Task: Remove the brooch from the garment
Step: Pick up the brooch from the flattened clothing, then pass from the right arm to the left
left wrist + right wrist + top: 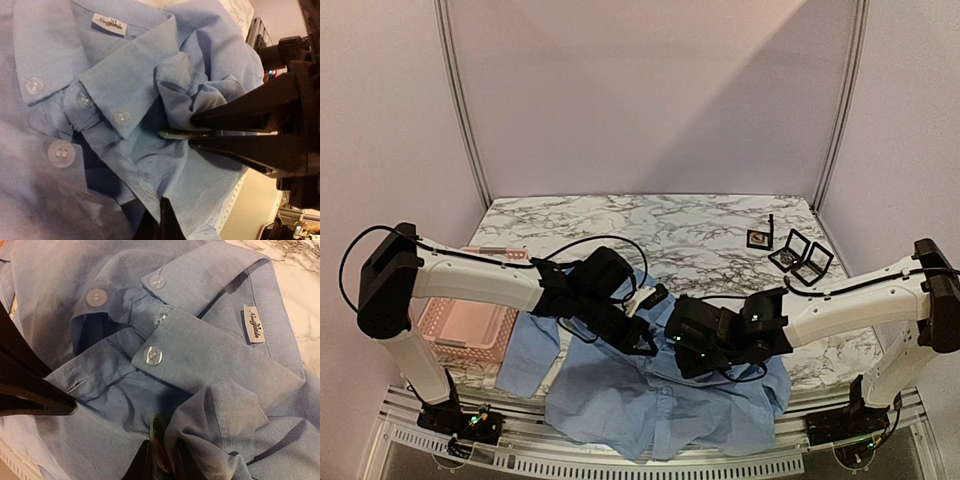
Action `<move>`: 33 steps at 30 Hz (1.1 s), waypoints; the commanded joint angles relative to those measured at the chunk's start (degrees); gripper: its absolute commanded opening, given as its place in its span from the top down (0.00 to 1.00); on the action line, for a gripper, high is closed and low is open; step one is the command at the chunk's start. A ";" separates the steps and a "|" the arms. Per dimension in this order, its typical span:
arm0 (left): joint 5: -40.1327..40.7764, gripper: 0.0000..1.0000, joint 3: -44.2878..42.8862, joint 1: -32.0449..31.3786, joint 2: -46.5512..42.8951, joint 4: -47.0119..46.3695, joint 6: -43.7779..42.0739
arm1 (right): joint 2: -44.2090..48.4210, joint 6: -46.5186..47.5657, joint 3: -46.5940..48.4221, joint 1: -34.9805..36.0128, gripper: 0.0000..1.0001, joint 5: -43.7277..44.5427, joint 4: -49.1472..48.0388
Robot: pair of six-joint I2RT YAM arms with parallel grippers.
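Desk [620, 220]: marble-patterned top across the middle of the overhead view, both arm bases at the bottom edge.

Garment [650, 400]: light blue shirt, crumpled, lower centre of the overhead view, its lower part draped over the desk's front edge. Collar and buttoned front face both wrist cameras.

Left arm [470, 275]: left jaws clenched, tips together on a pinch of the garment beside the front placket. They show at the left edge of the right wrist view, fingertips [70, 402] dark against the cloth. Pose: upper link rises from lower left, forearm runs right above the basket, wrist tipped down onto the shirt at centre frame.

Right arm [850, 300]: right jaws narrowly parted, one on each side of the brooch, which stands edge-on in the gap. One fingertip [145, 460] lies against it; a fold of cloth crowds the other side. Firm grip or not, cannot tell. Pose: forearm slopes down from lower right toward centre, wrist just beside the left wrist.

Basket [460, 330]: pink plastic, left of frame, just beside the shirt.

Cases [800, 255]: small, black, open, upper right of the desk, well apart from the garment.

Brooch [157, 440]: small oval disc, bottom centre of the right wrist view, against a bunched fold below the collar point.

Collar button [153, 355]: pale, fastened. Neck label [254, 324]: white, right of frame.
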State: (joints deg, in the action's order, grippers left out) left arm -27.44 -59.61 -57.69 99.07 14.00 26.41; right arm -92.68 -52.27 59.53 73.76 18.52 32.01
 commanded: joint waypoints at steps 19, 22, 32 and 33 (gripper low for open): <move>9.86 0.38 -0.04 0.97 -7.04 0.46 -2.62 | 13.43 -1.68 -18.87 -4.94 1.00 -1.83 -29.96; 11.78 0.29 -1.61 2.28 -8.22 1.86 -3.70 | 16.75 0.17 -22.92 -6.06 1.00 -3.40 -38.17; 2.61 0.19 -8.48 3.11 -5.13 0.42 -7.50 | 23.07 4.73 -30.11 -8.16 1.00 -2.13 -52.01; 0.93 0.19 -8.48 3.13 -4.65 -0.76 -7.41 | 23.14 5.21 -30.55 -8.25 1.00 -2.32 -53.64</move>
State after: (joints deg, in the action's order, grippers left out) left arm -19.73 -66.32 -55.18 91.98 15.18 20.60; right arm -71.48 -50.39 31.00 66.54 15.94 -11.38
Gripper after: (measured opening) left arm 0.802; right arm 0.025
